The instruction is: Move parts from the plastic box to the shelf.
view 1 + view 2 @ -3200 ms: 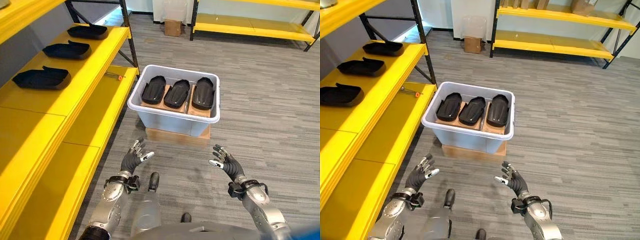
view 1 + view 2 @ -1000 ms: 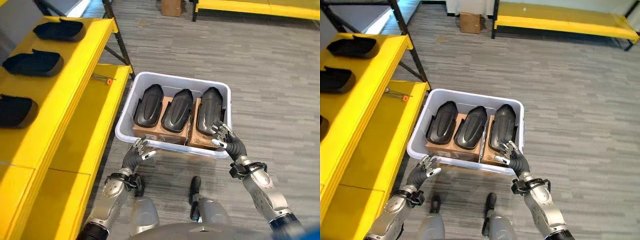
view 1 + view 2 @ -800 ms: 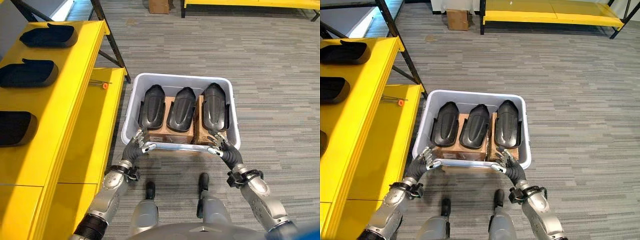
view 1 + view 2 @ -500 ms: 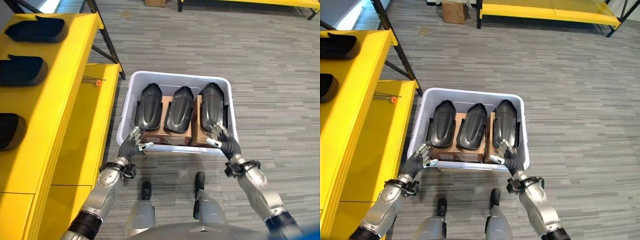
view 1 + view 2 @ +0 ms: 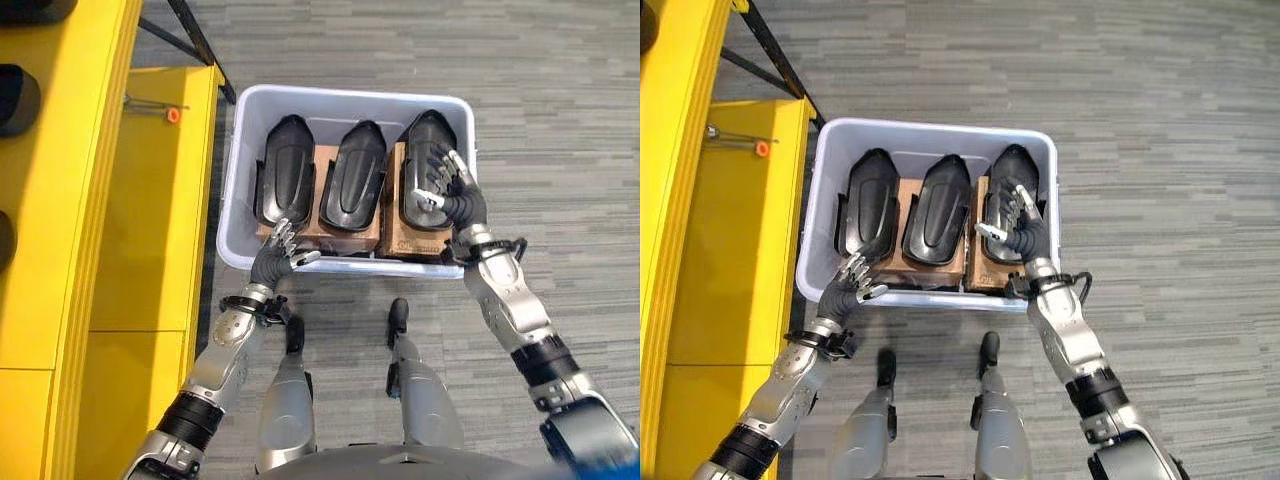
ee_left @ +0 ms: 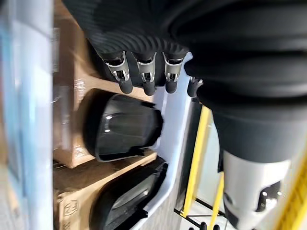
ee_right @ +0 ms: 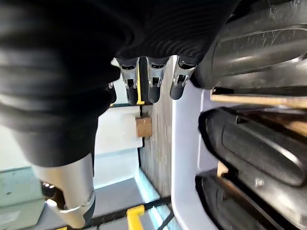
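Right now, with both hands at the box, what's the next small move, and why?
Probably lower the right hand onto the right-most part and close on it: the hand hovers open over that part, nothing is held yet, and the left hand sits open at the box near rim.

A plastic box sits at centre frame on a cardboard box, holding three parts side by side on cardboard boxes (left part, middle part, right part). The shelf runs down the left edge. The left robot hand is at the box's lower-left rim; the right robot hand is over the right part.
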You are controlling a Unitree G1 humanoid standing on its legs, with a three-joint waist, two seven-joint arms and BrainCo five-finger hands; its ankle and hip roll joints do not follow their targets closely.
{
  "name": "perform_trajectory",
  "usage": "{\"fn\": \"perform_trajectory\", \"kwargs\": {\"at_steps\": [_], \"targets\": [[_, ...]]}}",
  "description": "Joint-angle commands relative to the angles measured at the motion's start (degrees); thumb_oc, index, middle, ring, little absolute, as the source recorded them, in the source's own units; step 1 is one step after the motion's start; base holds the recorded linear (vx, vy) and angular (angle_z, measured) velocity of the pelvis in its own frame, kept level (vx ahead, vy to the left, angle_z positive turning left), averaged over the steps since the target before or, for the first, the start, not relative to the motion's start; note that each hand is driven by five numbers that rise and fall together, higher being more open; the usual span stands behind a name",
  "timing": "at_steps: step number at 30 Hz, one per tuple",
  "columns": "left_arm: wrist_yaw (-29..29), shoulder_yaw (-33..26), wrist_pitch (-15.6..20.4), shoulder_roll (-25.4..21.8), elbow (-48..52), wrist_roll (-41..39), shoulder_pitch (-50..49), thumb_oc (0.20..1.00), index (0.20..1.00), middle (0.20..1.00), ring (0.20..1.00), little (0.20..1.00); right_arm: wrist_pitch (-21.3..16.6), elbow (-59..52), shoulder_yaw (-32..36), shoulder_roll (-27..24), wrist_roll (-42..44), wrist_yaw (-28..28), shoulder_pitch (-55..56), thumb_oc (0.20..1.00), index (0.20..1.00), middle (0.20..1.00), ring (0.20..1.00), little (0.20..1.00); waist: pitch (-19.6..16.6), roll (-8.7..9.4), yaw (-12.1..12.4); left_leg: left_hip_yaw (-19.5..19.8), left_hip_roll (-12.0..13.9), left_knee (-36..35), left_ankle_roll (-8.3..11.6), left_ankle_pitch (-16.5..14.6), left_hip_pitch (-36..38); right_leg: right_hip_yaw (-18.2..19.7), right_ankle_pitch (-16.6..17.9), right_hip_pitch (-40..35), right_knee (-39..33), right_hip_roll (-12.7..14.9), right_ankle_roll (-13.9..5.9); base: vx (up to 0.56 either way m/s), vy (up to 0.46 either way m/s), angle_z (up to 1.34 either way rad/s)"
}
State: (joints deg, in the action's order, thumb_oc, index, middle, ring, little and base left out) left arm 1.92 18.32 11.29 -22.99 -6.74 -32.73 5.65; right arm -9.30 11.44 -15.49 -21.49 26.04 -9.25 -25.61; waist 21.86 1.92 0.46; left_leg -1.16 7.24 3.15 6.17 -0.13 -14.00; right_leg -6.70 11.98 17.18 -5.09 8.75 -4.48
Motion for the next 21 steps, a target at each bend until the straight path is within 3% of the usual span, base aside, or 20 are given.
{"fn": "perform_trajectory", "kwargs": {"at_steps": [1,13,21], "targets": [[1.1,0.1,4.0,-0.8,5.3,-1.7,0.1,1.000,1.000,1.000,1.000,1.000,-4.0,0.6,-1.0,-0.9,-1.8,-3.0,-4.4,1.000,1.000,1.000,1.000,1.000,-1.0,-1.30,1.4,-0.1,2.4,1.9,-1.28,1.8,-4.0,-0.4,-7.8,1.3,10.3,5.0,-3.96,0.00,0.000,0.00],[1.5,1.4,4.3,-1.8,6.5,-3.3,0.5,1.000,1.000,1.000,1.000,1.000,-3.4,10.6,-2.1,-1.8,-3.3,-6.7,-13.0,1.000,1.000,1.000,1.000,1.000,1.8,-3.51,2.4,0.5,1.4,2.7,-1.35,2.5,-7.0,0.5,-7.7,4.6,11.6,5.5,-3.51,-0.03,-0.003,0.01],[1.8,1.7,4.8,-2.8,7.6,-4.6,-0.3,1.000,1.000,1.000,1.000,1.000,-2.5,15.5,-1.2,-4.1,-9.4,-10.9,-18.6,1.000,1.000,1.000,1.000,1.000,2.9,-5.07,3.0,0.4,0.8,3.0,-1.51,2.9,-9.0,1.5,-7.4,7.2,12.1,5.5,-3.23,-0.01,-0.002,0.00]]}}
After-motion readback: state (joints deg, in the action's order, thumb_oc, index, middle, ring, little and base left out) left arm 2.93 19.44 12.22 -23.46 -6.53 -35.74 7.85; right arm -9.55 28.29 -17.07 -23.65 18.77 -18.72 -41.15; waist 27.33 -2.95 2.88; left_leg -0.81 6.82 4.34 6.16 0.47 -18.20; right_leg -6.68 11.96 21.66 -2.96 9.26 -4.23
